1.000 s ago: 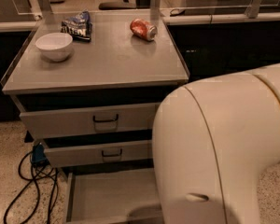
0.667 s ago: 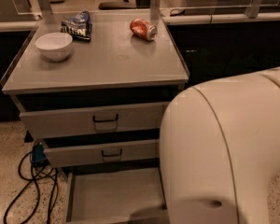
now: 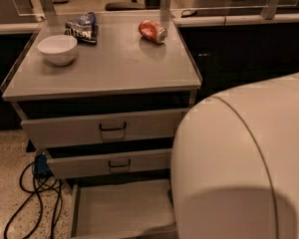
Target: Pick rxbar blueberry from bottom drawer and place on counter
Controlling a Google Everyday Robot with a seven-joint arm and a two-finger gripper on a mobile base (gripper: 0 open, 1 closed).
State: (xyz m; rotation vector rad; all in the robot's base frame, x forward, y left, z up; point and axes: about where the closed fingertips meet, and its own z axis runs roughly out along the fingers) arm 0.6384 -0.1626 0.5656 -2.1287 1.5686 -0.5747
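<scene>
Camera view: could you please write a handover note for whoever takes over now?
Gripper: out of view; only the cream arm shows, lower right.
Bottom drawer: pulled open, its visible floor bare; the right part is hidden by the arm.
Rxbar blueberry: not visible.
Counter: holds a white bowl, blue chip bag and red can.
Done: drawer open. Left: find the bar, grasp it, place it on the counter.

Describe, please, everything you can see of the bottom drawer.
The bottom drawer is grey metal, shallow, and pulled open below the two handled drawers. Its flat floor and low left wall show; no snack bar shows on that part. The robot's white arm hides its right side. The gripper is out of view.
</scene>
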